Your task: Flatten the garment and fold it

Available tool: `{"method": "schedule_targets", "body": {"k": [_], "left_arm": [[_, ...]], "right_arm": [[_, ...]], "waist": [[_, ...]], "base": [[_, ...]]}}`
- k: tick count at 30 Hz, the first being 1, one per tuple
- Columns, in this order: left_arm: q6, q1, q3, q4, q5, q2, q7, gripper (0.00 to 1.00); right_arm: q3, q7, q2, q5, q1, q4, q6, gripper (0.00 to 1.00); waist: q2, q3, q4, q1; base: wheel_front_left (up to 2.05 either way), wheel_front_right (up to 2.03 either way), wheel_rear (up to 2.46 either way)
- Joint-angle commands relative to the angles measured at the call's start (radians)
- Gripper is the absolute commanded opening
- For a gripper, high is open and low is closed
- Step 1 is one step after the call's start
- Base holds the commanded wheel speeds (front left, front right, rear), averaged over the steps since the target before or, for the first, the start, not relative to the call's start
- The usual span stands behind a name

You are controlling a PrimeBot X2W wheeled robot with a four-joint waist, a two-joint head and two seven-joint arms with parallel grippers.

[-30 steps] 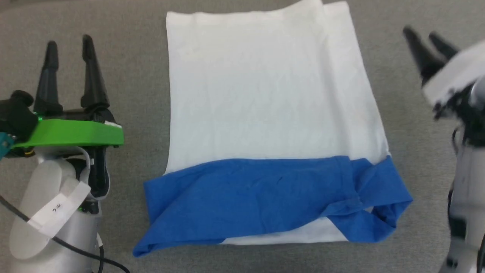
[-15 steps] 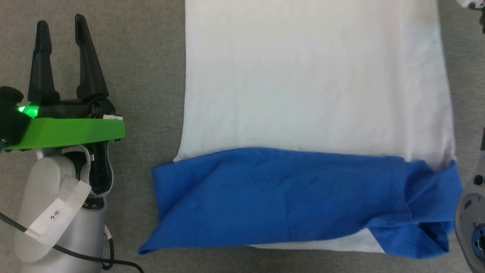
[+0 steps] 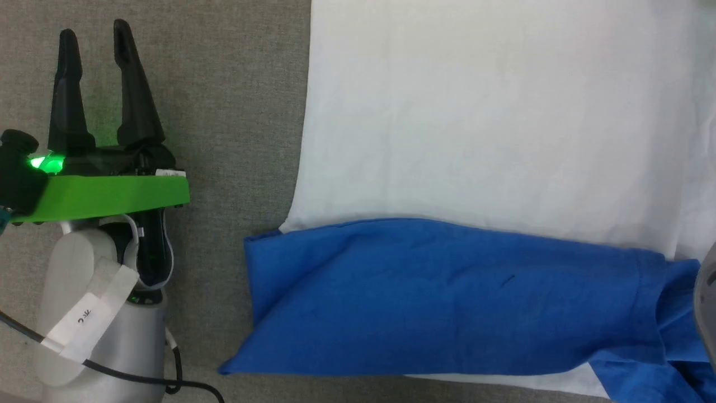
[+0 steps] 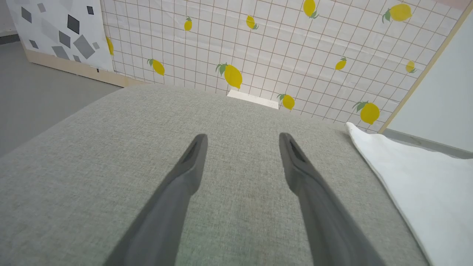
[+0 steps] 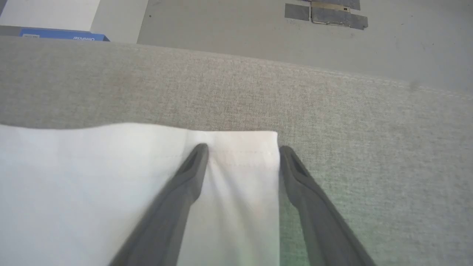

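The garment [image 3: 492,112] lies flat on the grey cushioned surface [image 3: 235,84], white body spread out. Its blue sleeves [image 3: 447,296] are folded across the near end. My left gripper [image 3: 94,36] stands open over bare grey fabric, left of the garment and apart from it. In the left wrist view the left gripper [image 4: 242,138] holds nothing, and the garment's white edge [image 4: 425,184] lies to its right. My right gripper [image 5: 244,148] is open over a white hemmed corner of the garment [image 5: 111,184]. One finger is over the cloth and the other at its side edge. I cannot tell whether they touch it.
A small white box [image 4: 253,99] sits at the surface's far edge, before a lemon-patterned wall [image 4: 258,44]. Beyond the surface's edge in the right wrist view lie grey floor, a blue box [image 5: 63,35] and tape patches [image 5: 325,11]. A pale part of the right arm [image 3: 707,302] shows at the head view's right edge.
The head camera has moved closer, so the garment looks larger and sits further right. The right gripper, at upper right a second ago, has left that view. The left gripper has moved lower, open.
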Motion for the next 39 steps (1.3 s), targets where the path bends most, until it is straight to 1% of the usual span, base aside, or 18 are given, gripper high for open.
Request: {"method": "schedule_targets", "body": {"k": [1, 6, 8, 10, 13, 15, 16, 20, 21, 24, 26, 29, 34, 39], "left_arm": [[-0.01, -0.008, 0.006, 0.006, 0.007, -0.006, -0.004, 1.0], [-0.036, -0.04, 0.006, 0.025, -0.016, 0.005, 0.009, 1.0], [-0.044, -0.069, 0.003, 0.027, -0.032, 0.018, 0.043, 1.0], [-0.052, -0.113, -0.009, 0.034, -0.04, 0.042, 0.103, 1.0], [-0.061, -0.213, -0.036, 0.066, -0.063, 0.08, 0.24, 1.0], [-0.063, -0.3, -0.062, 0.11, -0.098, 0.097, 0.38, 1.0], [-0.059, -0.337, -0.071, 0.13, -0.111, 0.103, 0.437, 1.0], [-0.035, -0.521, -0.133, 0.243, -0.153, 0.124, 0.73, 1.0], [-0.03, -0.549, -0.145, 0.261, -0.149, 0.132, 0.771, 1.0], [-0.009, -0.658, -0.199, 0.345, -0.141, 0.143, 0.944, 1.0], [0.004, -0.701, -0.225, 0.383, -0.12, 0.158, 1.01, 1.0], [0.017, -0.738, -0.253, 0.423, -0.081, 0.185, 1.058, 1.0], [0.016, -0.757, -0.302, 0.465, -0.014, 0.234, 1.096, 1.0], [0.006, -0.744, -0.312, 0.489, -0.035, 0.23, 1.129, 1.0]], "right_arm": [[0.007, 0.034, 0.012, 0.005, 0.034, 0.046, -0.001, 0.0], [0.031, 0.022, 0.016, 0.03, 0.024, 0.037, -0.001, 0.0], [0.056, 0.003, 0.02, 0.048, 0.024, 0.033, -0.001, 0.0], [0.082, -0.016, 0.026, 0.074, 0.025, 0.032, -0.001, 0.0], [0.125, -0.035, 0.034, 0.115, 0.029, 0.033, -0.001, 0.0], [0.165, -0.047, 0.036, 0.145, 0.031, 0.031, -0.001, 0.0], [0.184, -0.048, 0.036, 0.155, 0.032, 0.031, -0.001, 0.0], [0.237, -0.057, 0.031, 0.209, 0.033, 0.02, -0.001, 0.0], [0.245, -0.059, 0.031, 0.216, 0.033, 0.018, -0.001, 0.0], [0.279, -0.071, 0.031, 0.248, 0.034, 0.012, -0.001, 0.0], [0.302, -0.08, 0.034, 0.268, 0.034, 0.006, -0.001, 0.0], [0.332, -0.09, 0.038, 0.296, 0.032, 0.0, -0.001, 0.0], [0.372, -0.105, 0.027, 0.327, 0.028, -0.007, -0.001, 0.0], [0.402, -0.118, 0.002, 0.337, 0.018, -0.013, -0.001, 0.0]], "waist": [[0.0, -0.005, -0.007, -0.0001], [0.0, -0.032, -0.037, -0.0001], [0.0, -0.047, -0.056, -0.0001], [0.0, -0.06, -0.077, -0.0001], [0.0, -0.075, -0.112, -0.0001], [0.0, -0.08, -0.138, -0.0001], [0.0, -0.079, -0.149, -0.0001], [0.0, -0.065, -0.19, -0.0001], [0.0, -0.061, -0.197, -0.0001], [0.0, -0.045, -0.224, -0.0001], [0.0, -0.034, -0.241, -0.0001], [0.0, -0.017, -0.262, -0.0001], [0.0, 0.006, -0.281, -0.0001], [0.0, 0.023, -0.289, -0.0001]], "base": [[0.0, 0.0, 0.0], [0.0, 0.0, 0.0], [0.0, 0.0, 0.0], [0.0, 0.0, 0.0], [0.0, 0.0, 0.0], [0.0, 0.0, 0.0], [0.0, 0.0, 0.0], [0.0, 0.0, 0.0], [0.0, 0.0, 0.0], [0.0, 0.0, 0.0], [0.0, 0.0, 0.0], [0.0, 0.0, 0.0], [0.0, 0.0, 0.0], [0.0, 0.0, 0.0]]}}
